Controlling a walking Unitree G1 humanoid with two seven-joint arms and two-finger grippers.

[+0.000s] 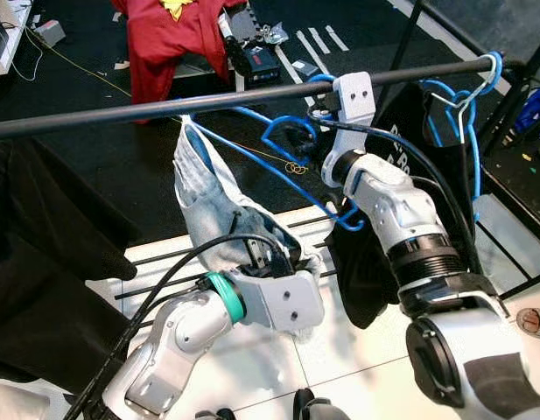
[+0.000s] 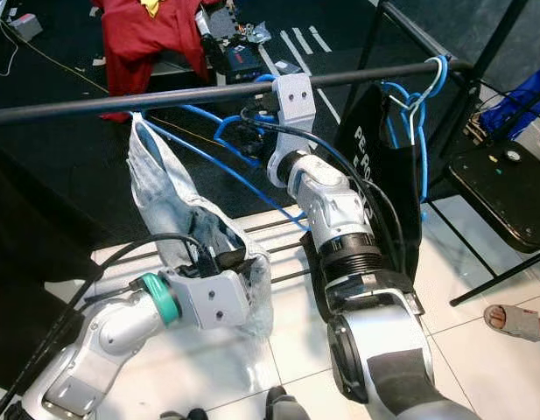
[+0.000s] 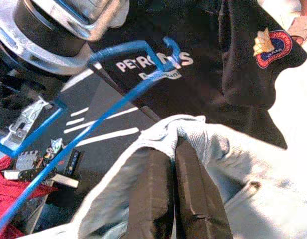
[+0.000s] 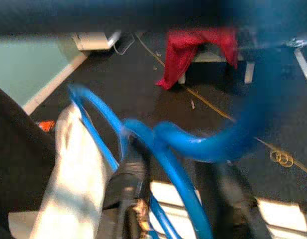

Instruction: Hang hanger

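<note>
— Two pincers on one job, then. Where is the hanger?

— The blue plastic hanger [image 1: 278, 175] sits just under the black metal rail [image 1: 164, 107], carrying a pale grey-white cloth garment [image 1: 204, 206] that droops down towards the floor. The right pincer [image 1: 306, 133] is open near the neck, black fingers [image 4: 124, 180] apart on either side of the blue wire, and the hook [image 4: 213, 142] curls up over the rail.

— And the left one?

— The left pincer [image 3: 174, 191] is clenched on the garment lower down, fingers pressed together with cloth bunched around them.

— So which step is this?

— Hooking on, I'd say; the hook looks already over the rail. Next it calls for moving the right pincer away from the hook, clear of the other blue hanger with a black shirt [image 1: 469, 114] further right, then letting the cloth go.
</note>
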